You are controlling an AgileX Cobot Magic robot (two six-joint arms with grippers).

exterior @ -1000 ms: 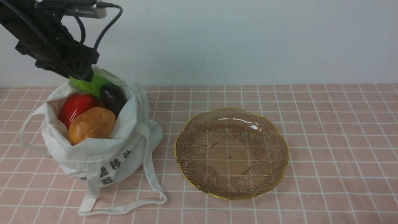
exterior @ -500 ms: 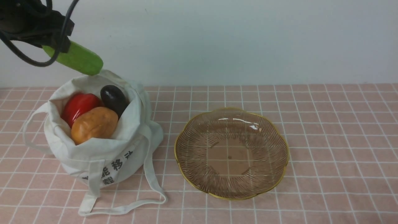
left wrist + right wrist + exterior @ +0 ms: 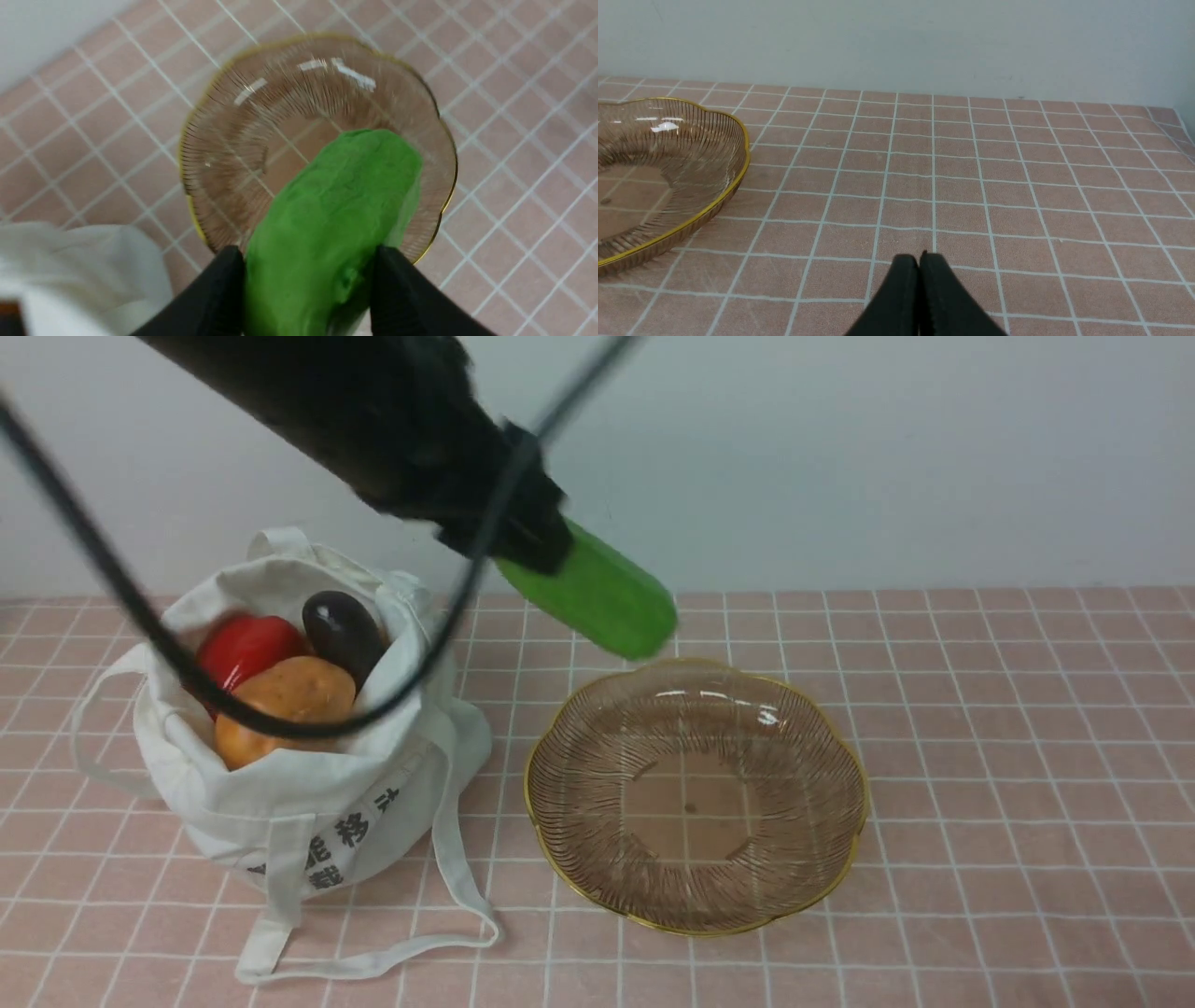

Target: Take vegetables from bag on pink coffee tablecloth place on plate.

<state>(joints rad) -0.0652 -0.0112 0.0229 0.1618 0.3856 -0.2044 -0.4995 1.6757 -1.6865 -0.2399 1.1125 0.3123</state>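
Clamped between the jaws of the left gripper (image 3: 308, 261): the cucumber (image 3: 597, 597), tilted, in the air above the far left rim of the plate (image 3: 528, 775); seen inside the bag (image 3: 308, 803), toward the left edge of the pink coffee tablecloth (image 3: 1008, 728): red pepper (image 3: 245, 649), eggplant (image 3: 343, 630), potato (image 3: 280, 705); plate mid-cloth, just beside bag; right gripper (image 3: 920, 263) low over bare cloth right of plate, jaws pressed together on nothing.

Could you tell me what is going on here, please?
The left gripper holds the cucumber in the air near the plate's far rim. The pepper, potato and eggplant sit in the bag. Nothing is on the plate yet. The right gripper is shut and holds nothing.
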